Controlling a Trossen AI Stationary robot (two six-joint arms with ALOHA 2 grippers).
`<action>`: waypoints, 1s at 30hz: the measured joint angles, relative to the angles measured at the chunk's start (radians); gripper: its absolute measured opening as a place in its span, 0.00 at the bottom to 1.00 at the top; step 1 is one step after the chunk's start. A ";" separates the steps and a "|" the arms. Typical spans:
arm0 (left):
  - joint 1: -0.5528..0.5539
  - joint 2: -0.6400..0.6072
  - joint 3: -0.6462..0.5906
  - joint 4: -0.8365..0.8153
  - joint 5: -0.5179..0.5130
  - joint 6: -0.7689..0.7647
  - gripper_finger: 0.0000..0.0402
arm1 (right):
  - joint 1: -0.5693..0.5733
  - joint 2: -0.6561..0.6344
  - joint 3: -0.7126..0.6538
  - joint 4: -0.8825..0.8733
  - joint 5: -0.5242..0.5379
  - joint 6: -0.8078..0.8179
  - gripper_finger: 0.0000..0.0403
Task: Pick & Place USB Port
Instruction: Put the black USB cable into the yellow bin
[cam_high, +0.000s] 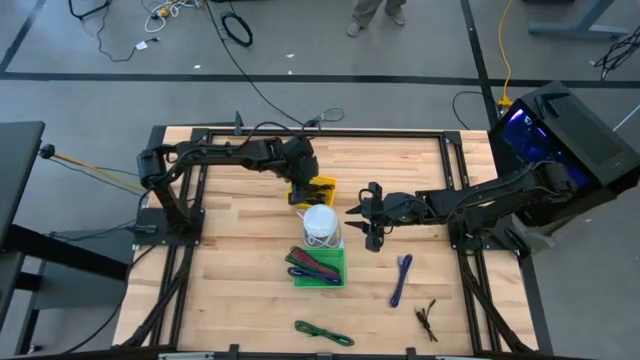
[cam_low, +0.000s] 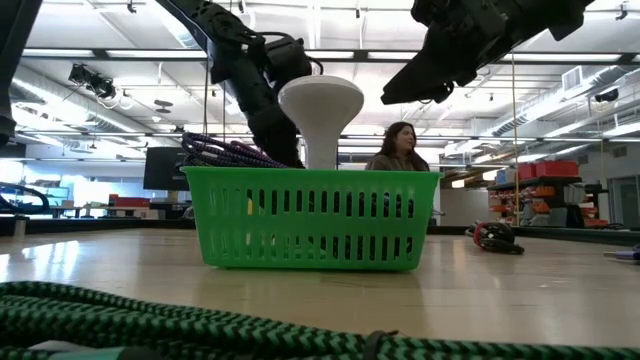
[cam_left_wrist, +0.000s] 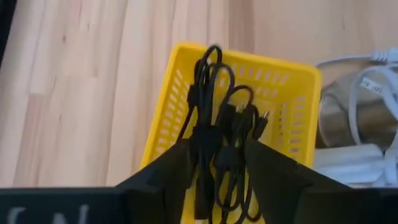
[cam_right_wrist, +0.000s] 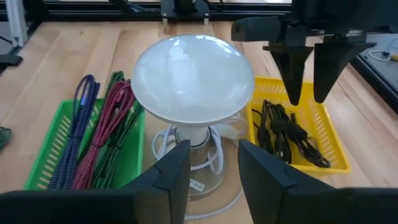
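USB port (cam_left_wrist: 217, 134), a black corded bundle, lies in the yellow basket (cam_left_wrist: 168, 87) directly beneath the left pincer (cam_right_wrist: 307, 99), fingers apart astride its length, while the right pincer (cam_right_wrist: 213, 148), also spread, waits at the basket's 4 o'clock.

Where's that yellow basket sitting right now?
In the high view the yellow basket sits near the table's middle, directly under the left gripper, just behind the white lamp-like dome and the green basket. It holds black cables.
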 joint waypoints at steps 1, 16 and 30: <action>-0.001 -0.001 0.000 0.007 0.000 0.000 0.42 | 0.000 0.000 0.000 0.000 0.000 0.000 0.33; 0.066 -0.101 0.002 -0.207 -0.268 -0.083 0.42 | -0.014 0.000 0.000 -0.083 0.185 -0.004 0.33; 0.108 -0.163 -0.005 -0.322 0.008 -0.154 0.41 | -0.141 -0.015 0.001 -0.685 0.290 0.467 0.33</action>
